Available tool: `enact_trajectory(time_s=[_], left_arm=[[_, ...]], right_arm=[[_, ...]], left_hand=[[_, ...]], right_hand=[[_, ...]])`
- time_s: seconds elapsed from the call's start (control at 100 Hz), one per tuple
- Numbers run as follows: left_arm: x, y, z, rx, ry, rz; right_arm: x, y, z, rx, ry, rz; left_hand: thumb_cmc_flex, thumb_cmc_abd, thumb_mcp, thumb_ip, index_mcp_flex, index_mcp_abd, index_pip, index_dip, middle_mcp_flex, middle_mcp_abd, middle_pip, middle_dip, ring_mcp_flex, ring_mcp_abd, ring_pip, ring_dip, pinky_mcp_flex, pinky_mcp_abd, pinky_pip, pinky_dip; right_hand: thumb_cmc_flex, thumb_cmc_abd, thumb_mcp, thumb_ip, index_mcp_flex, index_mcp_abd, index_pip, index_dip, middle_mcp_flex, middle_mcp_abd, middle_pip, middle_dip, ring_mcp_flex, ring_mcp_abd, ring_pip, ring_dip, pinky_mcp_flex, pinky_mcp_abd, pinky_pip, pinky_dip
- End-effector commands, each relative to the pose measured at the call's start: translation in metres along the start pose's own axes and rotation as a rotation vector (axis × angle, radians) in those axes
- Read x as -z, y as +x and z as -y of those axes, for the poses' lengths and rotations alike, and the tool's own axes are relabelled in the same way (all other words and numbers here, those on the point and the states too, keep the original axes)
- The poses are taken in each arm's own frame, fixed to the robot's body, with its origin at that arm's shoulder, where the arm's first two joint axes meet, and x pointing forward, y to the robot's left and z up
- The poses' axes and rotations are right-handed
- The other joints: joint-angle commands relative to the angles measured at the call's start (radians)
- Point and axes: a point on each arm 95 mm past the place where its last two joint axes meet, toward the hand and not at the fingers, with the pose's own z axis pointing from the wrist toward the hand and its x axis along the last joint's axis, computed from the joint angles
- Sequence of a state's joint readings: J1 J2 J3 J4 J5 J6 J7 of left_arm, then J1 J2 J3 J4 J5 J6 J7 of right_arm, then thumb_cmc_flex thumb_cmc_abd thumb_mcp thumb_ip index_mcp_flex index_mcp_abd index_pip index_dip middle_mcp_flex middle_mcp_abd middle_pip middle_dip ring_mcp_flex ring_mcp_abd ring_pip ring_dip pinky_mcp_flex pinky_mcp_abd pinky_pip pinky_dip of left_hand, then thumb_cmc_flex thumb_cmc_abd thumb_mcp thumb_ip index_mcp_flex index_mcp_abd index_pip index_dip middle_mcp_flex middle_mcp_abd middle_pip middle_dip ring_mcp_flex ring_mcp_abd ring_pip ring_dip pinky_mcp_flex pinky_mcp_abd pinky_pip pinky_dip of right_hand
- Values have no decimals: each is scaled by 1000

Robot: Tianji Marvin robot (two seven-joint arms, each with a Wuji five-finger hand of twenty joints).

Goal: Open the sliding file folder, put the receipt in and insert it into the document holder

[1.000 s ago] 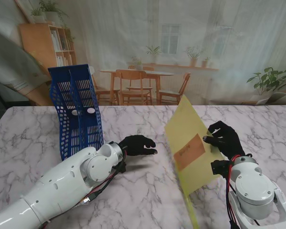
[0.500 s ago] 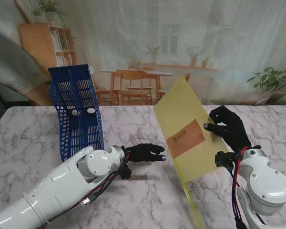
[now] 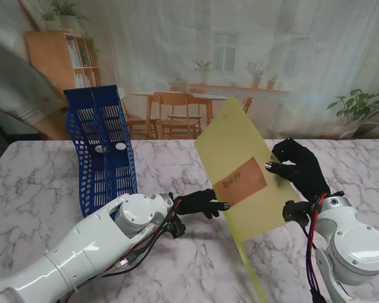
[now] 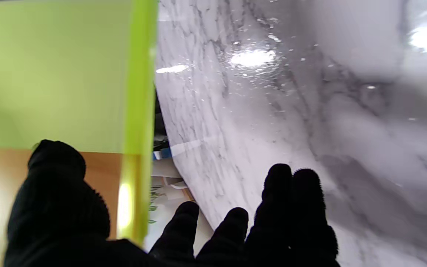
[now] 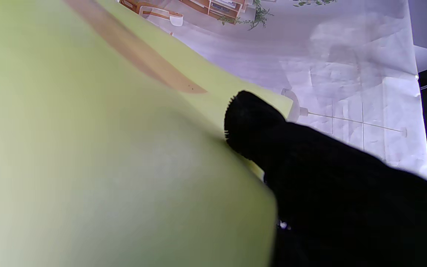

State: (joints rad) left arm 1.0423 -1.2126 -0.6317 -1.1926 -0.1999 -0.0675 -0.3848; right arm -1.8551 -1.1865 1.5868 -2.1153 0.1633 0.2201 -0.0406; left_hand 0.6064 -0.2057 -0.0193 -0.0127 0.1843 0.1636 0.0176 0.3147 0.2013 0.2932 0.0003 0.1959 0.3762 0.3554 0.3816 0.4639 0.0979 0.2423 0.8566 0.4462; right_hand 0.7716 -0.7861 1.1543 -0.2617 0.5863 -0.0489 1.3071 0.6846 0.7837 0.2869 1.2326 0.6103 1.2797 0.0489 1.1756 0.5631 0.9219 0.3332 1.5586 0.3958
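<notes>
Holding yellow folder (image 3: 240, 170) upright, right hand (image 3: 298, 169); left hand (image 3: 201, 202) reaching beside it

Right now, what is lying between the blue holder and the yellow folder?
In the stand view, only the left hand and bare marble table lie between the blue holder and the yellow folder.

glossy marble-look table (image 3: 38, 183) — translucent smooth plastic folder (image 3: 227, 142), perforated plastic holder (image 3: 104, 151).
</notes>
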Motion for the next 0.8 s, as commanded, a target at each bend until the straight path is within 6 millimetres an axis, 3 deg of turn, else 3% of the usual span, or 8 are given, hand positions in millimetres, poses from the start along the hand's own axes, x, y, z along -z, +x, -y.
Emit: enact_trajectory(time_s=[0.0,0.16,0.27,0.32,0.47,0.59,0.67,0.79], left_arm=[[-3,4,-8,22,-25,-19],[0,9,-15,88,11,-80],[0,15,-17,91,82,-122],[1,18,-17,112,115,-139],[4,26,-16,179,237,-189],[9,29,-11,188,283,-203],[13,29,-6,172,304,-204],[18,31,2,146,328,-195]], right_arm=[[2,-2,1,2,11,6],[1,-6,2,15,23,10],[0,-10,3,24,28,16],[-1,-11,3,27,28,19],[-3,-16,3,48,37,8],[-1,-20,1,69,41,3],[0,-23,-2,75,41,4],[3,-27,-5,71,31,18]], left_hand=[[3,-40,-7,-20,-2,-71,23,20,19,-35,7,-7,14,21,-29,-12,19,-40,-16,12],[118,5,2,-20,140,-186,101,62,118,-82,22,12,45,13,-45,-37,43,-14,-35,-3],[277,98,7,-14,325,-202,203,108,318,-236,110,54,113,14,-55,-80,110,133,-16,-13],[359,108,7,-12,396,-177,283,172,415,-243,178,72,158,8,-47,-95,142,169,-3,-11],[575,89,14,-4,551,-100,521,226,645,-175,319,101,330,-35,49,-77,256,186,116,32],[638,89,18,-1,546,-4,652,264,728,-60,379,134,420,-10,122,-54,311,131,193,54],[659,88,21,-1,537,37,698,307,758,-27,400,144,454,14,156,-44,344,121,222,58],[674,73,28,2,544,86,729,356,805,11,428,147,511,42,202,-37,403,121,262,62]], right_hand=[[68,36,88,3,6,-52,47,4,-19,22,70,4,35,-79,24,-7,13,-34,27,1],[68,37,87,3,6,-51,47,4,-19,22,67,3,33,-74,23,-7,10,-31,25,2],[68,36,87,3,6,-51,47,4,-20,20,64,3,30,-70,20,-7,4,-26,20,1],[68,36,87,3,6,-51,47,4,-20,18,60,3,25,-67,17,-7,-6,-21,13,0],[70,66,71,3,-15,-57,9,-4,-37,-14,33,39,-17,-44,10,9,-71,4,-20,10],[76,109,47,3,-67,68,-346,-231,-68,-44,17,85,-93,2,36,54,-182,31,-54,32],[79,151,18,5,-36,126,-510,-235,-88,-62,1,131,-169,33,47,96,-278,52,-79,60],[81,212,-39,10,59,67,-423,-327,-98,-68,-15,178,-303,48,-14,111,-386,104,-144,89]])
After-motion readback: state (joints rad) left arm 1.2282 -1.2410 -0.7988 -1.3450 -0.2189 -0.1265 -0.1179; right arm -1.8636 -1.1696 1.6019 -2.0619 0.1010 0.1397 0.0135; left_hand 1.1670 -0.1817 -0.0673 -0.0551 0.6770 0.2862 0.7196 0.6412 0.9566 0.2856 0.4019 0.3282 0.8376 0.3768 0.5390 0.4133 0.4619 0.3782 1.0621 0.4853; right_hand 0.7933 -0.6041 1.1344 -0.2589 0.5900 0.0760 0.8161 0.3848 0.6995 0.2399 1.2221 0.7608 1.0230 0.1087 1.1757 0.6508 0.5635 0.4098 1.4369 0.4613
